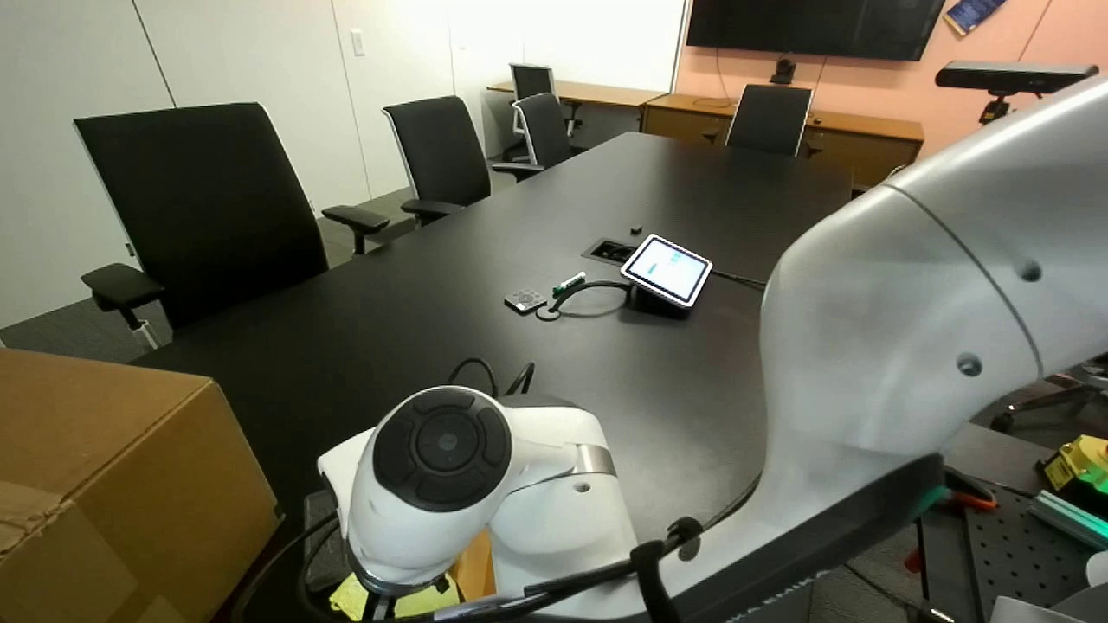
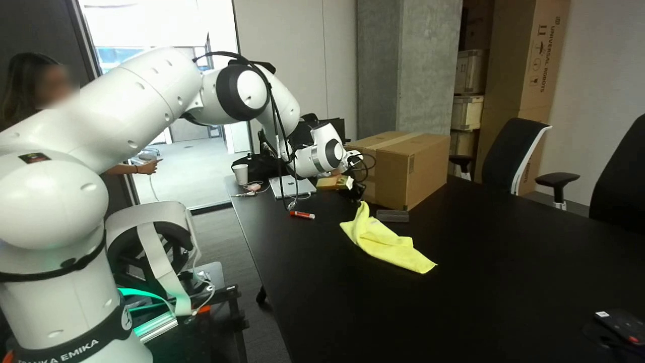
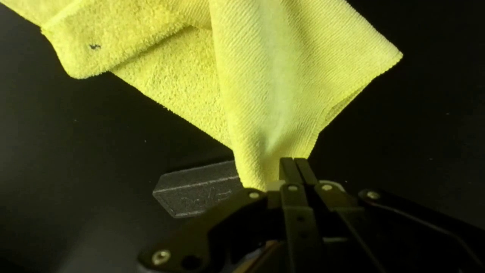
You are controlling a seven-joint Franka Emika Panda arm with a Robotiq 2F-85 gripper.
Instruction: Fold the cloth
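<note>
Gripper point(image 3: 294, 160) clamped on one end of the yellow cloth point(image 2: 387, 244), fingertips together; that end raised to a peak, the rest lying rumpled on the black table point(image 2: 484, 287); dark block point(image 3: 193, 191) just beside it, partly covered in wrist view. Cardboard box point(image 2: 428, 169) near the cloth; red marker point(image 2: 302, 215) near the table edge

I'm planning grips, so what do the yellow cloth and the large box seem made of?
The yellow cloth: probably microfibre, matte, judging by its fuzzy pile. The large box: likely cardboard, dull, judging by its brown faces and taped top.
</note>
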